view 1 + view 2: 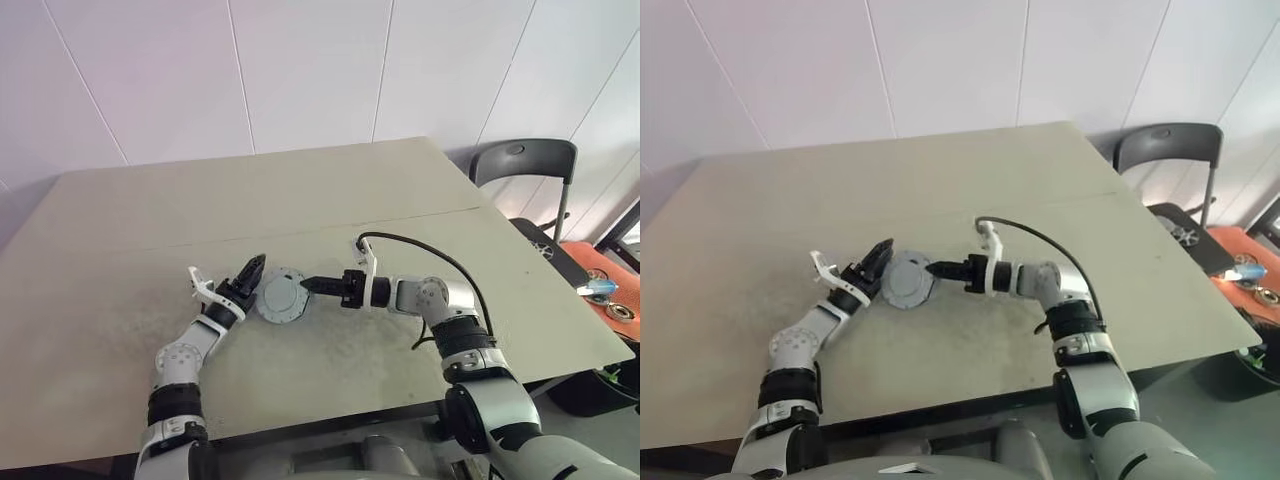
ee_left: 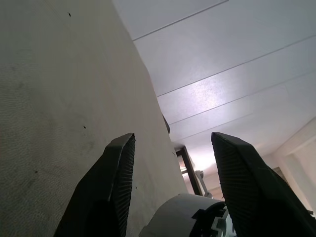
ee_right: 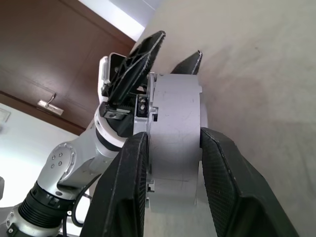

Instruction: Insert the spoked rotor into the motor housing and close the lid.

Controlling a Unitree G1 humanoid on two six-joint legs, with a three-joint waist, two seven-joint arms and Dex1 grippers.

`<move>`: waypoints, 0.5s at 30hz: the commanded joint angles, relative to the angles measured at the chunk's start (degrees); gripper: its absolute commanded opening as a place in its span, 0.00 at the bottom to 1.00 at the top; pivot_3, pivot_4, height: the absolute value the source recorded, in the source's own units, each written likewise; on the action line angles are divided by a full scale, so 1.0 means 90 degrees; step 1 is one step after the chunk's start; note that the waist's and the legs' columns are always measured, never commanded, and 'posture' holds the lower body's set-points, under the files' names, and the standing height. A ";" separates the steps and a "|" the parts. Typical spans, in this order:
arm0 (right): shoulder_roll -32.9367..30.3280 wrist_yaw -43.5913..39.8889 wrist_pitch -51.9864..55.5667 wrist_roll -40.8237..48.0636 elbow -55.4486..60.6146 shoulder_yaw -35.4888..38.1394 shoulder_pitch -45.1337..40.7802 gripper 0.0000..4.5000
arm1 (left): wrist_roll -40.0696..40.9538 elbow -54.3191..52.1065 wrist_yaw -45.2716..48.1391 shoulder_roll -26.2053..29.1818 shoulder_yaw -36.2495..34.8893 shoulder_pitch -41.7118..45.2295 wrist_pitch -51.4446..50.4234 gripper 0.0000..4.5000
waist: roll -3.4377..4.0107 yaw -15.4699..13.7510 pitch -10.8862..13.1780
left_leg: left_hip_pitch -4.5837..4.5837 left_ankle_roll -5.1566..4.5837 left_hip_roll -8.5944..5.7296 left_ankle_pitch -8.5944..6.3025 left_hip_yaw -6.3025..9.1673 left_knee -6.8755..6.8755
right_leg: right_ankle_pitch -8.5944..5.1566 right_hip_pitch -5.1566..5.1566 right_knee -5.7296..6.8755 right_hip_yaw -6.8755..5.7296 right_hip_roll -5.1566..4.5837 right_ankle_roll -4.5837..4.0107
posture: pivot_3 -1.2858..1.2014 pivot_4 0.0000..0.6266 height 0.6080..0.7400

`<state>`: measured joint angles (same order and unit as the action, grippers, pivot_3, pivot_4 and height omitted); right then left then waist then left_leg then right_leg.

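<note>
Seemingly at lid-closing, the motor housing (image 1: 281,297), lower centre of the desk (image 1: 300,200), sits clamped in the right pincer (image 3: 170,143), the left pincer (image 2: 173,163) gaping beside it; pressing comes next.

The motor housing (image 1: 281,297) is a short, round, pale grey metal drum with small tabs around its edge; it sits near the front middle of the table, its flat grey face turned upward; in the right wrist view (image 3: 175,143) its smooth curved side wall shows, with a dark notched fitting at one edge.
</note>
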<state>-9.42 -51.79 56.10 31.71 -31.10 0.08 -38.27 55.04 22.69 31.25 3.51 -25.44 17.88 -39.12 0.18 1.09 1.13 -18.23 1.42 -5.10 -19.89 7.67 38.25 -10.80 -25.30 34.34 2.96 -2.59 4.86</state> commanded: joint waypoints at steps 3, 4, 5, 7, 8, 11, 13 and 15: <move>-0.0006 0.0014 -0.0045 -0.0140 -0.0132 -0.0063 -0.0240 0.33 | 0.0038 -0.0221 0.0019 -0.0039 0.0058 -0.0090 -0.0171 0.58 | 0.0001 0.0004 -0.0001 | 0.0002 0.0000 0.0003 0.0000 0.0001 -0.0002 | 0.0000 0.0000 0.0001 -0.0001 0.0002 0.0000 | 0.52 0.00 1.00; 0.0000 0.0083 -0.0087 -0.0202 -0.0221 -0.0061 -0.0265 0.33 | 0.0038 -0.0228 0.0013 -0.0031 0.0049 -0.0083 -0.0175 0.58 | 0.0001 0.0003 -0.0001 | 0.0003 0.0000 0.0003 0.0000 0.0000 -0.0002 | 0.0000 0.0000 0.0002 -0.0001 0.0002 0.0000 | 0.52 0.00 1.00; 0.0014 0.0175 -0.0151 -0.0277 -0.0346 -0.0047 -0.0300 0.33 | 0.0034 -0.0232 0.0006 -0.0022 0.0045 -0.0075 -0.0175 0.58 | 0.0001 0.0004 -0.0001 | 0.0003 0.0000 0.0003 0.0000 0.0000 -0.0001 | 0.0000 0.0001 0.0002 0.0000 0.0001 0.0000 | 0.52 0.00 1.00; 0.0034 0.0338 -0.0272 -0.0426 -0.0604 -0.0031 -0.0375 0.33 | 0.0036 -0.0248 -0.0007 -0.0015 0.0038 -0.0060 -0.0180 0.58 | 0.0000 0.0000 -0.0002 | 0.0007 0.0000 0.0002 0.0000 -0.0001 -0.0001 | 0.0000 0.0006 0.0001 0.0000 0.0001 0.0000 | 0.52 0.00 1.00; 0.0043 0.0428 -0.0320 -0.0499 -0.0734 -0.0033 -0.0418 0.33 | 0.0035 -0.0263 -0.0016 -0.0016 0.0037 -0.0056 -0.0186 0.58 | 0.0001 0.0003 -0.0002 | 0.0009 0.0000 0.0002 0.0000 -0.0001 -0.0001 | 0.0000 0.0008 0.0002 0.0000 0.0001 0.0000 | 0.52 0.00 1.00; 0.0051 0.0702 -0.0475 -0.0683 -0.1164 -0.0016 -0.0534 0.33 | -0.0012 -0.0306 -0.0030 -0.0025 0.0054 -0.0059 -0.0178 0.58 | 0.0002 -0.0007 -0.0004 | 0.0016 0.0000 0.0002 0.0000 0.0000 -0.0001 | 0.0000 0.0015 0.0004 0.0000 0.0001 0.0000 | 0.52 0.00 1.00; 0.0038 0.0696 -0.0522 -0.0730 -0.1286 -0.0049 -0.0567 0.33 | -0.0032 -0.0309 -0.0026 -0.0029 0.0057 -0.0060 -0.0175 0.58 | 0.0003 -0.0013 -0.0003 | 0.0037 -0.0027 0.0002 -0.0015 0.0002 -0.0002 | 0.0000 0.0039 0.0003 -0.0001 0.0002 -0.0001 | 0.52 0.00 1.00; 0.0024 0.0625 -0.0532 -0.0739 -0.1267 -0.0090 -0.0560 0.38 | -0.0045 -0.0308 -0.0022 -0.0036 0.0062 -0.0059 -0.0175 0.58 | 0.0004 -0.0012 -0.0002 | 0.0092 -0.0036 0.0003 -0.0020 0.0003 -0.0007 | -0.0001 0.0095 -0.0002 -0.0003 0.0005 0.0000 | 0.52 0.00 1.00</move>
<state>-8.51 -48.36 52.28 28.23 -41.83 0.33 -43.01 54.62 21.50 30.82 3.16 -25.27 17.32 -40.79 0.22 0.98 1.11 -17.33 1.10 -5.08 -20.08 7.70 38.18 -10.82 -24.34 34.32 2.92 -2.53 4.87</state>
